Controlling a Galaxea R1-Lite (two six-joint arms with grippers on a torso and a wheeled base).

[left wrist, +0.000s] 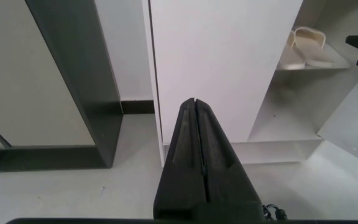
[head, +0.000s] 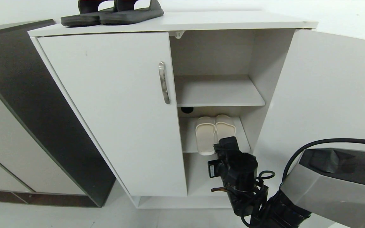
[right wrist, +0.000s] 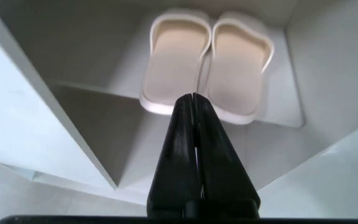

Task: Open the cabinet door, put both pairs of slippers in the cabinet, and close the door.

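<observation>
A white cabinet [head: 176, 22] stands with its right door [head: 328, 91] swung open and its left door [head: 112, 107] shut. A cream pair of slippers [head: 214, 131] lies side by side on the middle shelf [head: 242, 144]; the same slippers [right wrist: 207, 59] lie just beyond my right gripper [right wrist: 194, 99], which is shut on nothing, just in front of their heels. A dark grey pair of slippers [head: 112, 14] rests on the cabinet top. My left gripper [left wrist: 195, 106] is shut and empty, held low in front of the left door [left wrist: 222, 62].
Another cabinet, with dark grey sides, stands left of the white cabinet. The upper shelf [head: 217, 91] and the bottom shelf [head: 198, 180] hold nothing. A metal handle [head: 163, 83] runs down the left door's edge. Pale floor [left wrist: 73, 193] lies in front.
</observation>
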